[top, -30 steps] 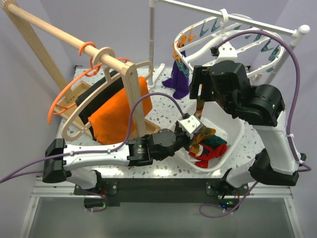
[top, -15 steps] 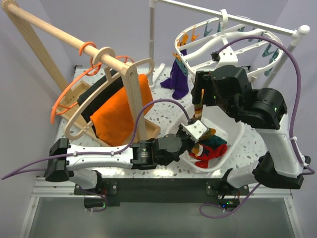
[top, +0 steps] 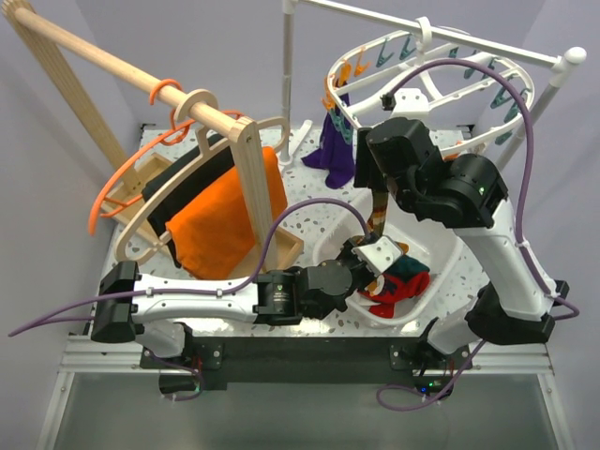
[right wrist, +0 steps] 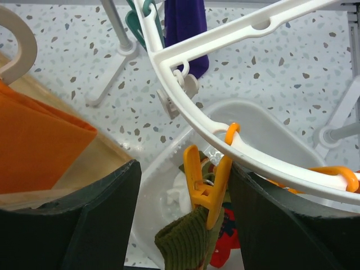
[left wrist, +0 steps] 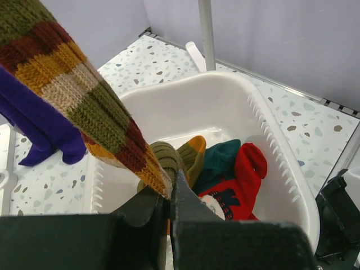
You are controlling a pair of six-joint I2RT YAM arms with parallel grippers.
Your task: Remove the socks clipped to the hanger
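My left jaws are pinched fully shut on the lower end of the striped sock (left wrist: 84, 107). Its green cuff is caught in an orange clip (right wrist: 207, 180) on the near rim of the hanger (right wrist: 281, 169), and the sock runs down from there at a slant to my left jaws, below the hanger. My right jaws stand wide open, one on each side of that clip and touching neither it nor the sock.

The sock is a light, soft, stretchy knit. I expect it to lengthen before it comes free, and a hard pull would probably tilt the hanger on its hook, since the frame looks light. The knit gives good grip, so the bunched end I hold should not slip. The better place to act is the clip. I judge that squeezing its upper wings with my right jaws will let the cuff drop out without any stretching.

The red sock (left wrist: 236, 191) and the dark green sock (left wrist: 222, 157) lie in the white tub (left wrist: 225, 107) under the hanger. The purple sock (right wrist: 185, 28) hangs clipped at the hanger's left side.
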